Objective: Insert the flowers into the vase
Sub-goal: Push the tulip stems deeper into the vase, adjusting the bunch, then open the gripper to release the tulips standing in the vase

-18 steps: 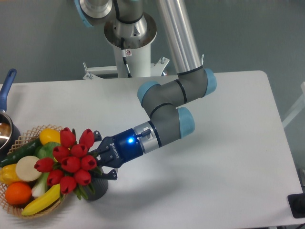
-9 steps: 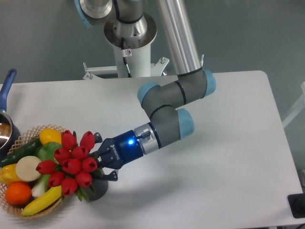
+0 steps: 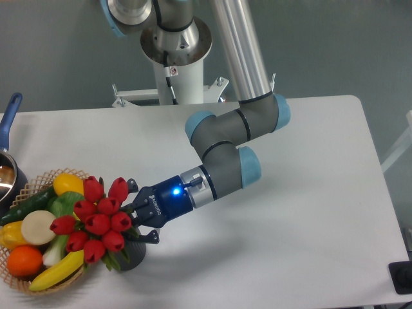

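The flowers (image 3: pixel 96 222) hide most of what matters. Their red heads cover the mouth of the vase (image 3: pixel 132 253), of which only a dark lower right side shows below the bunch, near the worktop's (image 3: pixel 290 212) front left part. Whether the stems sit inside the vase cannot be seen. The fingertips of the end effector (image 3: pixel 131 219) vanish behind the blooms and leaves, so its width and whether it grips the stems cannot be told; only two dark finger links show, one above and one below its black body.

At the left edge the pot (image 3: pixel 8 161) is cut off, showing a blue handle and part of a rim. The basket (image 3: pixel 35 183) is cropped at the bottom left corner, its right side overlapped by the bunch. In it lie a yellow pepper, a green cucumber, a white round piece, an orange and a banana, packed close.

The arm (image 3: pixel 238 138) comes down from the top of the view as a silver tube, bends at grey joints with pale blue caps above the worktop's middle, and turns left and downward. The wrist lies nearly level, pointing at the flowers, with a blue light lit on the end effector's collar. The arm's base stands on a white mount behind the worktop's far edge.
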{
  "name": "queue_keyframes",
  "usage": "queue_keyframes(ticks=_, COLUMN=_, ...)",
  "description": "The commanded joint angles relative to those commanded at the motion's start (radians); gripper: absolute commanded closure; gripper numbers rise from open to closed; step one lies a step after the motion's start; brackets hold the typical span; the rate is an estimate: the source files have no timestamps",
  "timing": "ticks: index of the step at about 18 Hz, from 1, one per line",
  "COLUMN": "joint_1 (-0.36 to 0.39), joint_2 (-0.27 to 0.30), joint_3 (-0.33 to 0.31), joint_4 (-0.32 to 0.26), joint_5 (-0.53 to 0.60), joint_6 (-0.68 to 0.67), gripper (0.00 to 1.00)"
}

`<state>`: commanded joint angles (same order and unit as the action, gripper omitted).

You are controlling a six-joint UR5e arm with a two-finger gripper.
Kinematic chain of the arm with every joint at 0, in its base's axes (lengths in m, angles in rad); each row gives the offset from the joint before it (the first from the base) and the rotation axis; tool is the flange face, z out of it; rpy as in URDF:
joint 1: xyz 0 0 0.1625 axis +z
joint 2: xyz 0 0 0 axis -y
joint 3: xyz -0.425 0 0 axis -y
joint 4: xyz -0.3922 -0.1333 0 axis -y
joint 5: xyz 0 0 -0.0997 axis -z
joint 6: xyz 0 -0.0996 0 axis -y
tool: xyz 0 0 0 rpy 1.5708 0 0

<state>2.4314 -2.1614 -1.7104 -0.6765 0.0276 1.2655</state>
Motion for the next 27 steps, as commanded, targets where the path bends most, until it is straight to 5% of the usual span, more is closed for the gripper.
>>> queue_keyframes(ticks=17, joint_1=0.006, joint_2=0.002, joint_3=-0.014, joint_4=0.000, joint_5=0.000, joint_6=0.028, gripper=0.37)
queue_keyframes(ticks=21, joint_1=0.006, joint_2=0.002, joint_3=-0.029, joint_4=0.000, joint_5=0.000, joint_6=0.077, gripper=0.21)
queue_keyframes(ticks=24, joint_1=0.008, joint_2=0.005, joint_3=-0.031, joint_4=0.000, joint_5=0.005, joint_6=0.081, gripper=0.00)
queue_keyframes(ticks=27, joint_1=0.009, joint_2=0.008, joint_3=-0.032, joint_4=0.000, joint_5=0.023, joint_6=0.081, gripper=0.00)
